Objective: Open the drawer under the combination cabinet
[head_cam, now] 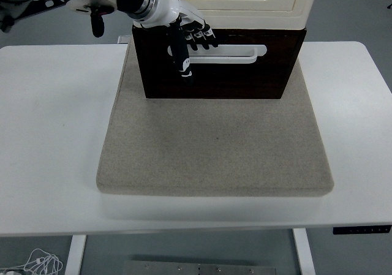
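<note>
The combination cabinet has a cream upper body (245, 5) over a dark brown drawer (245, 79). It stands at the back of a grey felt mat (214, 146). A white bar handle (236, 52) runs across the drawer front. My left hand (193, 54) reaches in from the upper left and is at the handle's left end. Its fingers (205, 39) curl over the handle's top edge, and the thumb (182, 64) points down in front of it. The drawer front sits flush under the cabinet. My right arm is out of view.
The mat lies on a white table (49, 134) with bare surface on both sides. A small control panel (361, 229) sits on the table's front edge at the right. White cables (37, 264) lie on the floor at bottom left.
</note>
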You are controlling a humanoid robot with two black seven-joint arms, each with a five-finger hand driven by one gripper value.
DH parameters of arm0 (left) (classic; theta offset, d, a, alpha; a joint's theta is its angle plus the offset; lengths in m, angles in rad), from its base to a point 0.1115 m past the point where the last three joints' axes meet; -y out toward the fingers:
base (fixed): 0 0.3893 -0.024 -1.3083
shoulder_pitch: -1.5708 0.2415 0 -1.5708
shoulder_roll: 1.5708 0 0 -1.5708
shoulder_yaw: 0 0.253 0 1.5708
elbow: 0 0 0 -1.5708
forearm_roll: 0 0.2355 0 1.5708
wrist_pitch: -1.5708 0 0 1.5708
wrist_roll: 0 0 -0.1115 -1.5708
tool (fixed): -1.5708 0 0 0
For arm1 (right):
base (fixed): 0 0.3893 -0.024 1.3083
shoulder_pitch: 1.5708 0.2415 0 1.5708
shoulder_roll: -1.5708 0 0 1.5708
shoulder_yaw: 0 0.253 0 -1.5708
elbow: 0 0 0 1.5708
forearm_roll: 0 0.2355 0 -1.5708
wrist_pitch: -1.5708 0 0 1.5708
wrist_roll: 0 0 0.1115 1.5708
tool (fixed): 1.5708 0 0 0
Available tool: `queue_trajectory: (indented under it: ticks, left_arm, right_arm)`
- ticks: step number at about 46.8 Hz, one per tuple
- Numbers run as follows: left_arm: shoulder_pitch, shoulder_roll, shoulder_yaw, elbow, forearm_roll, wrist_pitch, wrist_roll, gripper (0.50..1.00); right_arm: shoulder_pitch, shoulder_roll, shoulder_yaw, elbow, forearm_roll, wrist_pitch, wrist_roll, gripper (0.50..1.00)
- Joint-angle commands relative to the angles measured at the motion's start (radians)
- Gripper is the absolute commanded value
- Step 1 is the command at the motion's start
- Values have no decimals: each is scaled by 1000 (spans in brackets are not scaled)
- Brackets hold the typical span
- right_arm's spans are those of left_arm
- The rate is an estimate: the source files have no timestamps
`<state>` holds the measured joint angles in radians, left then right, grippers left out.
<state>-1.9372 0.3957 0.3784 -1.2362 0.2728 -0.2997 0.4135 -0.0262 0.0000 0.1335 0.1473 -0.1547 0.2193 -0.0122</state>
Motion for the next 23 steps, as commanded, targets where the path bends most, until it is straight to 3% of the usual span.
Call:
queue_trajectory:
  ticks: [1, 23]
  left_arm:
    - [9, -15, -1, 4, 2, 10, -1, 1000]
    - [29, -80, -3, 52, 3, 11, 1, 1000]
  right_arm:
    - [0, 0, 0, 0, 0, 0, 0, 926]
    - [0, 0, 0, 0, 0, 0, 0, 926]
